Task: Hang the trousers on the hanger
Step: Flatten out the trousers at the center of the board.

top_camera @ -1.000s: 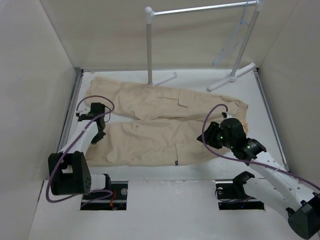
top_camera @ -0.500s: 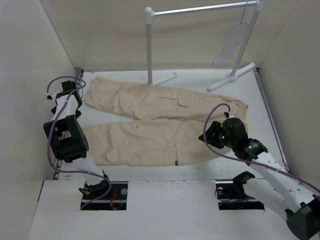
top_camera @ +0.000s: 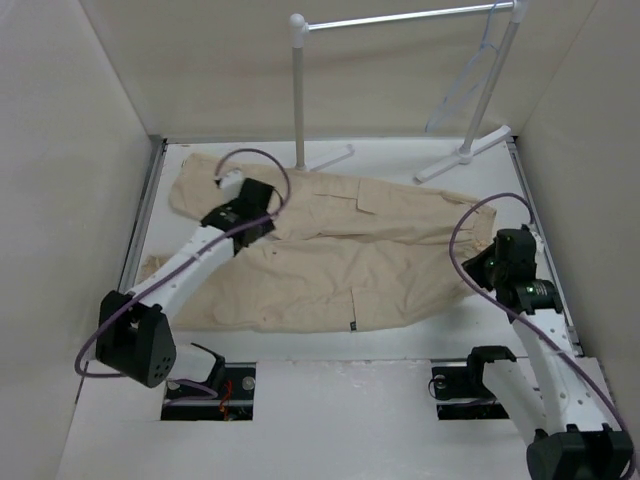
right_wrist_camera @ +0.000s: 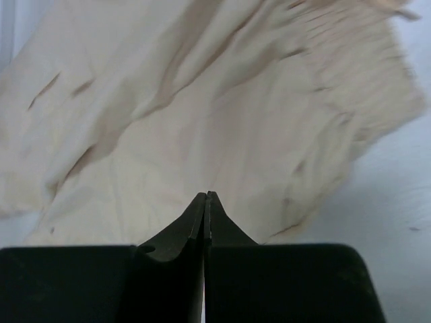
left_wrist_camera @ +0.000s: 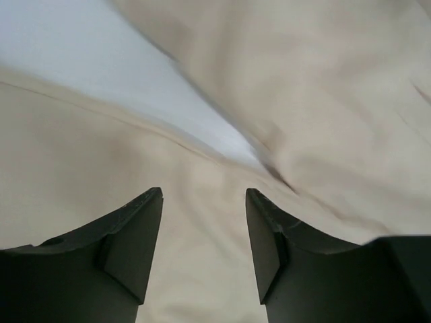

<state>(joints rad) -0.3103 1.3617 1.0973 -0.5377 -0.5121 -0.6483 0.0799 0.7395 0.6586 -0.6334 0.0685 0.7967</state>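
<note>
Left gripper (left_wrist_camera: 203, 191): is hovering low over the trousers (top_camera: 330, 250), above the point where the two legs are splitting; its fingers (left_wrist_camera: 135, 235) are standing well apart and gripping nothing.
Trousers: are lying flat, legs running left in a narrow V, waist to the right.
Table (top_camera: 400, 160): is showing white in the V between the trouser legs.
Rack (top_camera: 298, 90): is standing behind the trousers.
Hanger (top_camera: 465, 85): is hanging from the right end of the rack's bar, behind the trousers' waist end and well apart from them.
Right gripper (right_wrist_camera: 205, 196): is pointing at the trousers' waist edge with its fingers pressed together; I cannot tell whether they are touching the cloth.
</note>
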